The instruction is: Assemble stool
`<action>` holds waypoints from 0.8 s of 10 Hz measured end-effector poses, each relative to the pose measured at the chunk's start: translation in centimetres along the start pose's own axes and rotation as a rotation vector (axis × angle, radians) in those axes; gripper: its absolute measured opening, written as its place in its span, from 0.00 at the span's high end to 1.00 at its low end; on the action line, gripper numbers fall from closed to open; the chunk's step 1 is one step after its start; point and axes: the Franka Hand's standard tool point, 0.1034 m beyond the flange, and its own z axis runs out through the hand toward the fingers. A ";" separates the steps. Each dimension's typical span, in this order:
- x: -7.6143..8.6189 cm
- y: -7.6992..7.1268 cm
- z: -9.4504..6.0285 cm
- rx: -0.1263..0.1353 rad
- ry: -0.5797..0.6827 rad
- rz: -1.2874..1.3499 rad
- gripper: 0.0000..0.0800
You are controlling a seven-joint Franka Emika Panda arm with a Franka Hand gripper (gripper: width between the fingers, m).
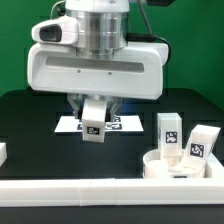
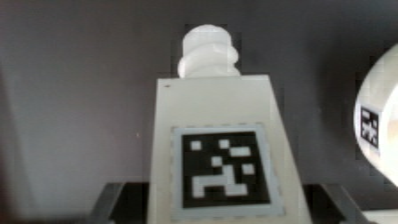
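My gripper (image 1: 92, 112) is shut on a white stool leg block (image 1: 93, 122) with a square marker tag, holding it above the table in front of the marker board (image 1: 100, 124). In the wrist view the held leg (image 2: 217, 150) fills the middle, its tag facing the camera and its rounded peg end pointing away; the dark fingers (image 2: 121, 196) press on both its sides. The round white seat (image 1: 180, 165) lies at the exterior view's lower right, and its rim shows in the wrist view (image 2: 377, 120). Two more leg blocks (image 1: 168, 134) (image 1: 201, 141) are in the seat, one upright and one tilted.
A long white border rail (image 1: 110, 192) runs along the front of the black table. A small white piece (image 1: 3, 153) sits at the exterior view's left edge. A green wall stands behind.
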 end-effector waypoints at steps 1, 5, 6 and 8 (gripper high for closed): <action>0.0 -0.1 0.1 0.002 0.043 0.000 0.58; 1.2 -3.8 -1.5 0.031 0.375 0.002 0.58; 1.9 -5.0 -2.2 0.042 0.473 0.001 0.58; 1.7 -6.0 -2.2 0.049 0.462 -0.004 0.58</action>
